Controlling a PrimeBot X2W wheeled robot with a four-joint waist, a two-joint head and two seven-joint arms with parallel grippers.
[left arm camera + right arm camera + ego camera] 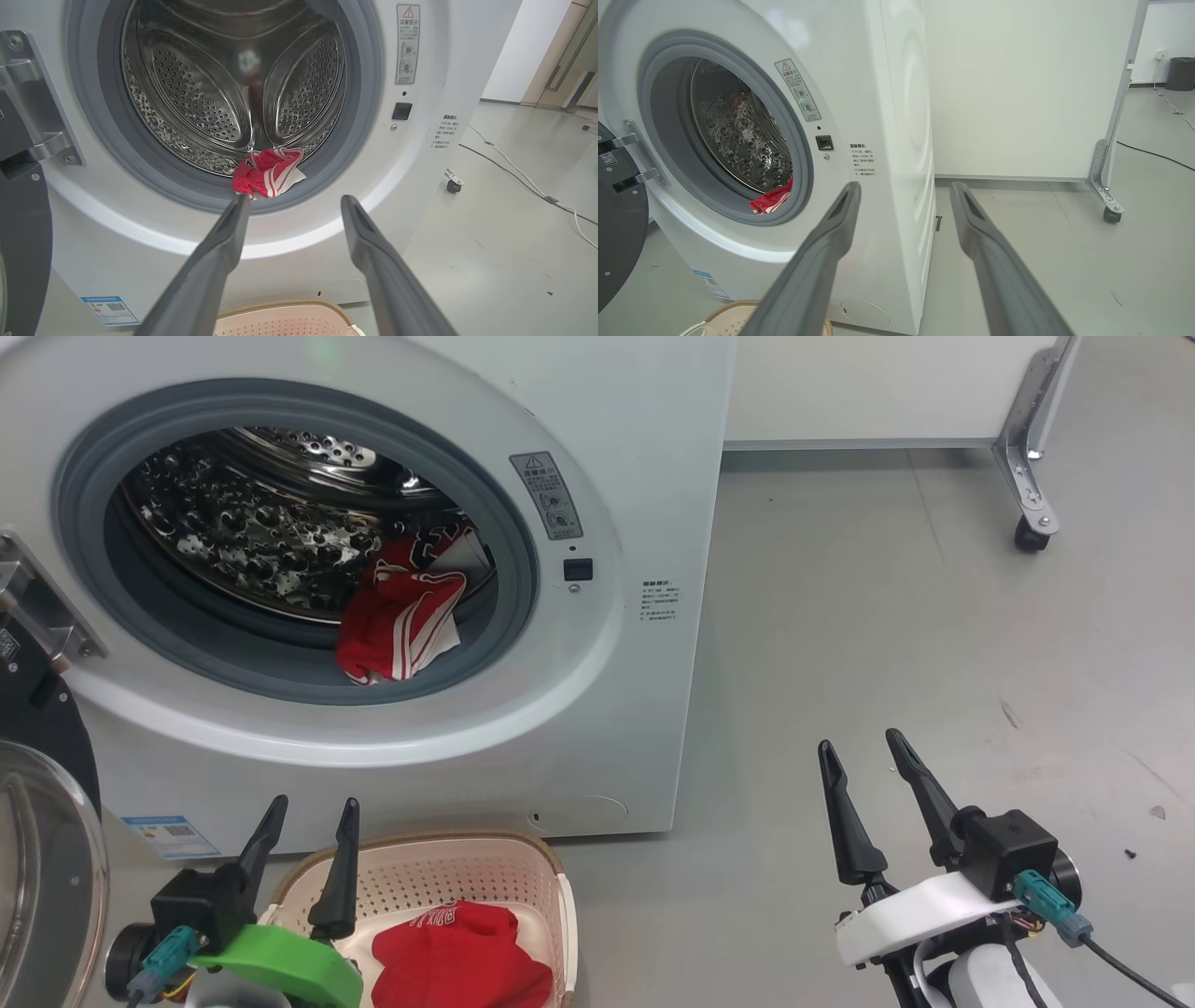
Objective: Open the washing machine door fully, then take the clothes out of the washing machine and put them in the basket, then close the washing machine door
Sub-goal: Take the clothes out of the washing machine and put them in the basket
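The white washing machine (644,476) stands with its round mouth uncovered. Its door (42,859) hangs swung out at the far left, black rim and glass bowl partly cut off. Red clothes with white stripes (401,611) lie at the drum's front lip, also seen as clothes (267,171) and clothes (771,200). A second red garment (457,957) lies in the cream basket (523,859) on the floor before the machine. My left gripper (313,807) is open and empty above the basket's left rim. My right gripper (864,747) is open and empty over bare floor to the right.
A white panel on a castor leg (1027,495) stands at the back right. A cable (523,182) runs across the grey floor right of the machine. A dark bin (1183,73) stands far off by the wall.
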